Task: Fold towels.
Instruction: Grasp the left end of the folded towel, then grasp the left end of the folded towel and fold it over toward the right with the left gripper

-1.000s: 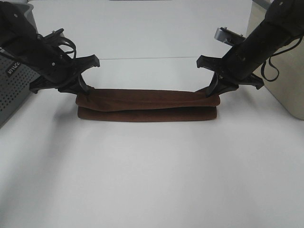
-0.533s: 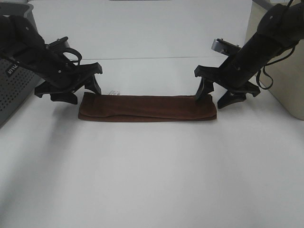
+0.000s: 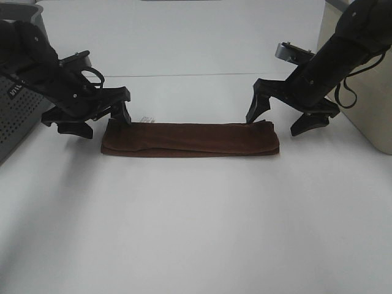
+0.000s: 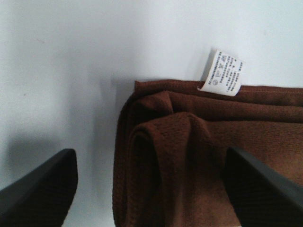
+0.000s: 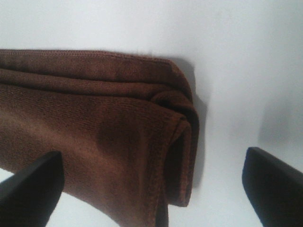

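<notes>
Exterior high: left end effector (image 3: 100,122) and right end effector (image 3: 276,122) gape empty over towel (image 3: 190,139) ends; best pinch all layers evenly.

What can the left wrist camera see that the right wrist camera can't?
Only the left wrist view shows the little white tag sticking out from the towel edge. Only the right wrist view shows the towel's other end, with folded layers and no tag. Both show the brown towel lying on the white table with an open tool over it: the left tool in one, the right tool in the other.
</notes>
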`<state>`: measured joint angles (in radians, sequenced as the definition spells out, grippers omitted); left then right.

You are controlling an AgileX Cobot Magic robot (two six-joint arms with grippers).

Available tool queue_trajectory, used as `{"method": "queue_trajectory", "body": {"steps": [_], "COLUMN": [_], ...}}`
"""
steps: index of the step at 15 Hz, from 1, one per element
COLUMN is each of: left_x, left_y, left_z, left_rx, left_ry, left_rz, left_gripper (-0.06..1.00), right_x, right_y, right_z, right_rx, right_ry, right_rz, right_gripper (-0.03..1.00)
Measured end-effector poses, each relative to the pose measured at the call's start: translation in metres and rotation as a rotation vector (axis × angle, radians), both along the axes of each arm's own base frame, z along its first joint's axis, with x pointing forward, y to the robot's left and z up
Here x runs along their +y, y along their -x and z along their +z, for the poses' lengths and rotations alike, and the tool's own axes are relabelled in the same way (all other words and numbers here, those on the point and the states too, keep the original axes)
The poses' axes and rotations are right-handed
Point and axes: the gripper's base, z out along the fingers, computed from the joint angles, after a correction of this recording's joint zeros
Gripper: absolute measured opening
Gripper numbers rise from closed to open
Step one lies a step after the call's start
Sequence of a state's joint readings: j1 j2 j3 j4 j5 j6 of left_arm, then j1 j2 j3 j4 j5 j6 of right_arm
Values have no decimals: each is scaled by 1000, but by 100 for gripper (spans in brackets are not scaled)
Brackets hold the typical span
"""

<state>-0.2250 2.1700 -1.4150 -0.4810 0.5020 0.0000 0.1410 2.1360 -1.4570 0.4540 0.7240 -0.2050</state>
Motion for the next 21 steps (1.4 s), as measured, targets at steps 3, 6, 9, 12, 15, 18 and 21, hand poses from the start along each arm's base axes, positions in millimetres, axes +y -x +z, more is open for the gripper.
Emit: {"method": "queue_trajectory", "body": {"steps": [3,6,9,12,15,18,21], "left_x": [-2,-2,-2,-2,9,26,-4], "left_y": [-1,-1,-3,-3,-2,-2,-7], "left_z": [-16,-20,-23,-23,5,48,98], "left_rx": [40,50,42,42,9,11,-3], "left_ry": [25,37,39,36,-20,-76,-20], "left_rz": [29,44,56,54,5,17,-16], "left_gripper": [74,50,13,7,7,7,7], "right_x": [0,0,0,0,0,0,1], "right_y": [0,0,0,0,1,3,6], "right_z": [0,0,0,0,0,0,22], "right_rx": [0,0,0,0,9,30,-2], "right_ry": [1,1,1,1,0,-3,-13], "right_rz": [0,0,0,0,3,11,19], "right_gripper": [96,96,96,96,96,96,96]}}
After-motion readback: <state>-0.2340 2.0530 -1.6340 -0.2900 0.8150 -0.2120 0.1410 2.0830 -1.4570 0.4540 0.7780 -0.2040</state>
